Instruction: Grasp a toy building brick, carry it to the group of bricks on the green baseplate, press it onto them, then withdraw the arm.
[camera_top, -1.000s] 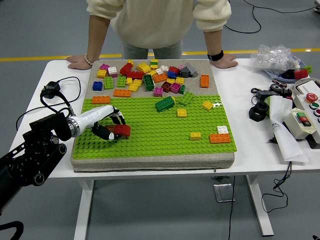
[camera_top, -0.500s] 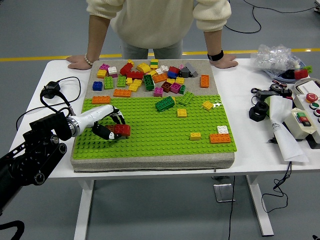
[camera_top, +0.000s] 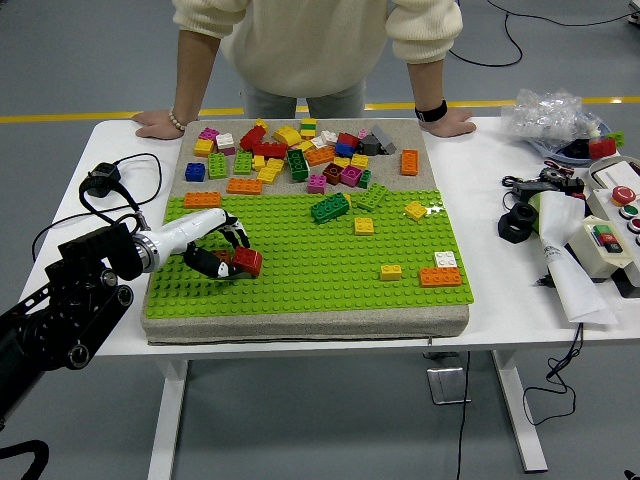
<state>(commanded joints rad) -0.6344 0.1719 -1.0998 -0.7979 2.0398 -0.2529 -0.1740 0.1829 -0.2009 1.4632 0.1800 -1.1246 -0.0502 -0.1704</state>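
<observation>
While the left hand (camera_top: 222, 250) pinches a red brick (camera_top: 246, 261) over the green baseplate (camera_top: 310, 270), loose bricks (camera_top: 290, 155) beyond, person's hands (camera_top: 158, 124) on table edge.

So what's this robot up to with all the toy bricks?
The robot's left hand is closed on a red brick low over the near left part of the green baseplate. More loose bricks lie piled at the far end of the mat, and a few sit scattered on the plate. A person stands at the far side with both hands resting on the white table, touching no bricks. No right arm shows.
</observation>
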